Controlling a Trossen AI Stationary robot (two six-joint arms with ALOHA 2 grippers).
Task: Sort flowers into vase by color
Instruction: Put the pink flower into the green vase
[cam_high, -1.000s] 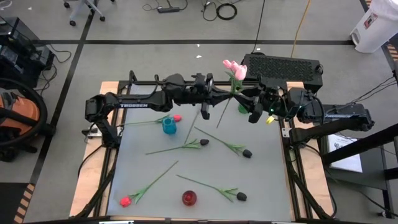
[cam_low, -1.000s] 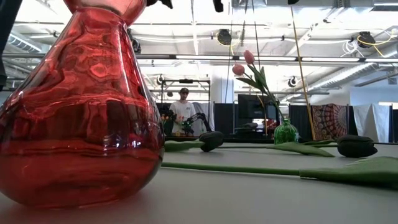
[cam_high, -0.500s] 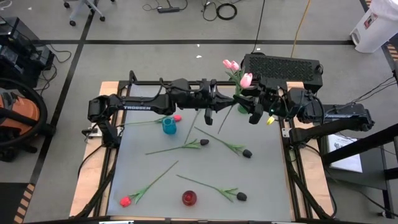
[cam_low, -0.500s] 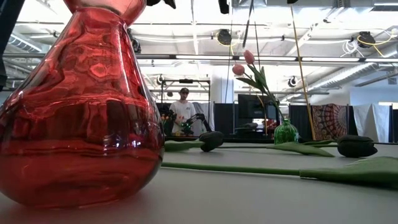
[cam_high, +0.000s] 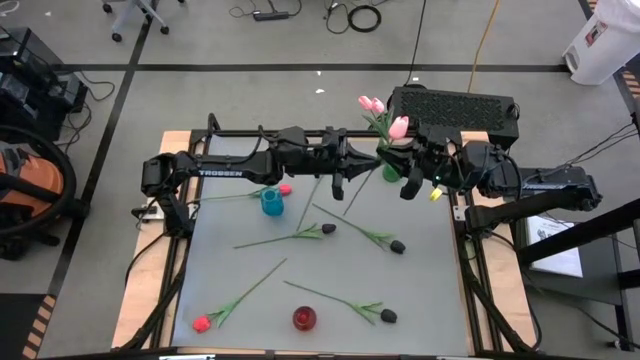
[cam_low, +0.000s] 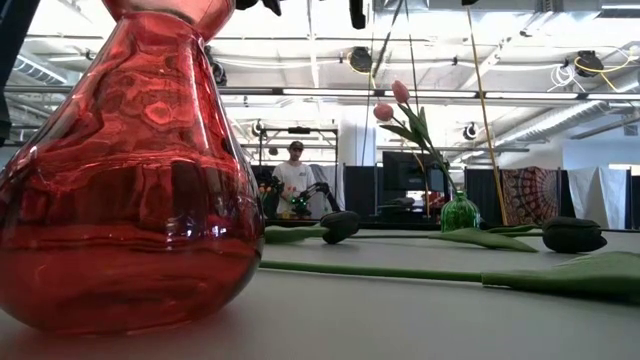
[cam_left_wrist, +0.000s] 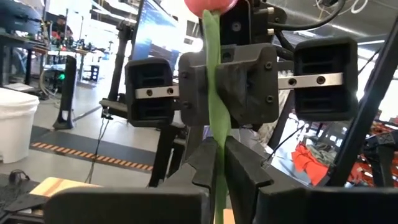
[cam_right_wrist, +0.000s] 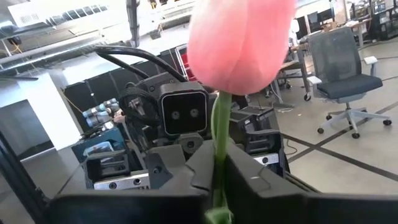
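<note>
A pink tulip (cam_high: 398, 127) is held in the air over the table's far middle, with both grippers shut on its green stem. My left gripper (cam_high: 352, 168) reaches in from the left and my right gripper (cam_high: 400, 160) from the right, facing each other. The head (cam_right_wrist: 239, 43) stands just beyond the right fingers. Two more pink tulips (cam_high: 370, 103) stand with their stems in the green vase (cam_low: 460, 212). Red tulips (cam_high: 285, 189) (cam_high: 201, 322) and black tulips (cam_high: 329, 229) (cam_high: 397, 246) (cam_high: 387, 316) lie flat on the table. My left gripper pinches the pink tulip's stem (cam_left_wrist: 217, 155) between its two fingers, some way below the head. The fingers come level from the table's left and lie across the stem. The lower stem (cam_high: 347, 200) hangs free below them, clear of the table. My right gripper pinches the same stem (cam_right_wrist: 217, 134) between its two fingers, just under the head. Its fingers come level from the table's right, across the stem. The head stands up above them.
A blue vase (cam_high: 271, 203) stands at the table's left middle. A red vase (cam_high: 304, 318) stands near the front edge, filling the low view's left (cam_low: 130, 170). A black box (cam_high: 455, 108) sits behind the table. A person (cam_low: 295, 180) stands far off in the room.
My right gripper has closed on the pink tulip's stem. The tulip's head has moved away from the two tulips in the green vase and now stands at the right fingers.
</note>
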